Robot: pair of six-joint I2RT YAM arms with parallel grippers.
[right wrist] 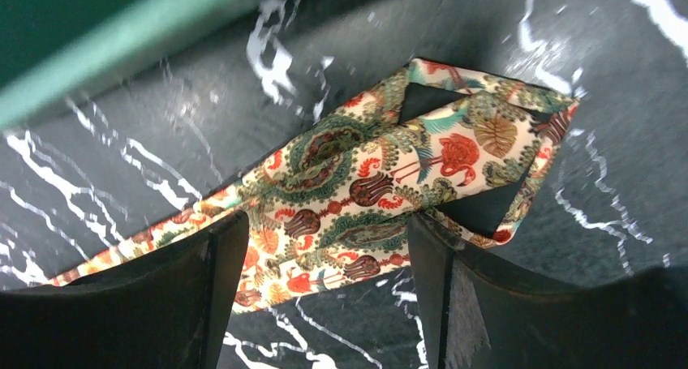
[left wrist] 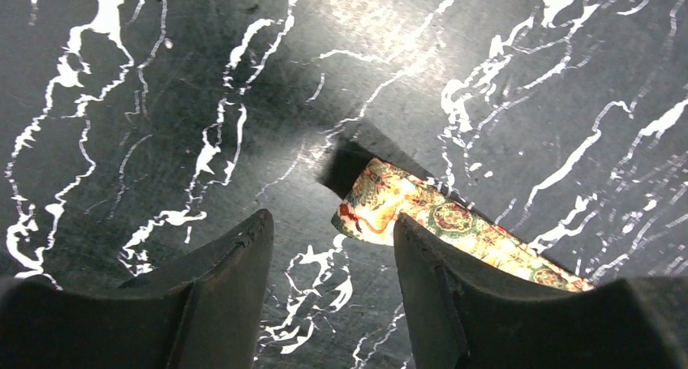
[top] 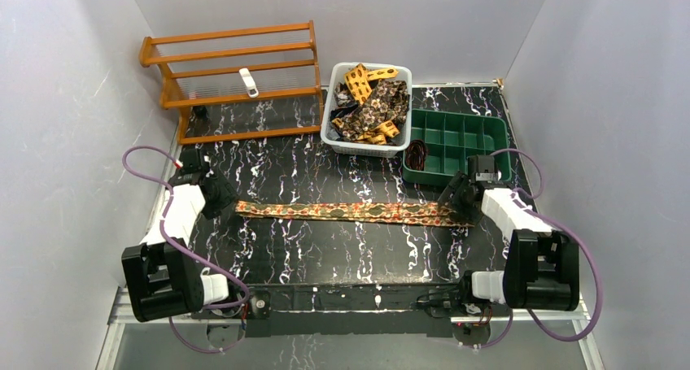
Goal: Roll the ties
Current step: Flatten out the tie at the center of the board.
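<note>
A long red-orange patterned tie [top: 358, 212] lies flat across the middle of the black marbled table. My left gripper [top: 226, 201] is open just left of its folded middle; in the left wrist view that fold [left wrist: 381, 203] lies just past my right fingertip [left wrist: 422, 255], with bare table between the jaws [left wrist: 333, 231]. My right gripper [top: 456, 198] is open over the tie's wide end [right wrist: 381, 170], whose tip is folded back showing dark lining. A white basket [top: 329, 118] holds several more ties [top: 374, 110]. One dark rolled tie [top: 417, 154] sits in the green tray [top: 488, 142].
A wooden rack [top: 236, 77] stands at the back left with a white clip on it. The green compartment tray is at the back right; its edge shows in the right wrist view [right wrist: 122, 45]. Grey walls close in both sides. Purple cables loop by both arms.
</note>
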